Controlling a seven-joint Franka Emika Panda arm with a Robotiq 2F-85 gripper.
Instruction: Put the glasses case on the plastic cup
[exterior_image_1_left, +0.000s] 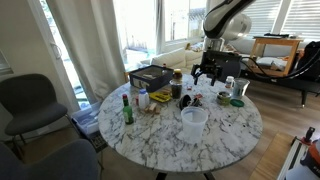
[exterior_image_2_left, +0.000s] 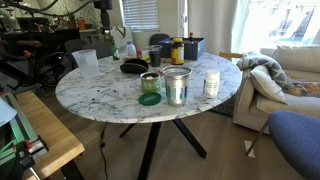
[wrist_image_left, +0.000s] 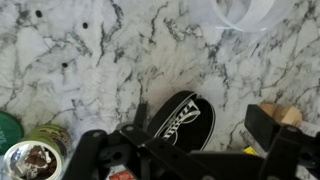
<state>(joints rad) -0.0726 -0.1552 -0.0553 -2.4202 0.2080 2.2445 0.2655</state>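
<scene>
The black oblong glasses case (wrist_image_left: 182, 120), with a white glasses logo on its lid, lies flat on the marble table. It also shows in both exterior views (exterior_image_1_left: 186, 101) (exterior_image_2_left: 134, 67). The translucent plastic cup (exterior_image_1_left: 193, 120) stands upright and empty near the table edge. It shows in the other exterior view (exterior_image_2_left: 85, 59), and its rim shows at the top of the wrist view (wrist_image_left: 245, 12). My gripper (wrist_image_left: 175, 138) is open and empty, hovering above the case with a finger on either side. In an exterior view the gripper (exterior_image_1_left: 206, 72) hangs above the table.
A green bottle (exterior_image_1_left: 127, 110) and a dark rectangular box (exterior_image_1_left: 150, 75) stand on the table. A metal tin (exterior_image_2_left: 176, 85), a green lid (exterior_image_2_left: 149, 99) and a white jar (exterior_image_2_left: 211, 83) stand near one edge. An open can (wrist_image_left: 30, 160) sits beside the gripper.
</scene>
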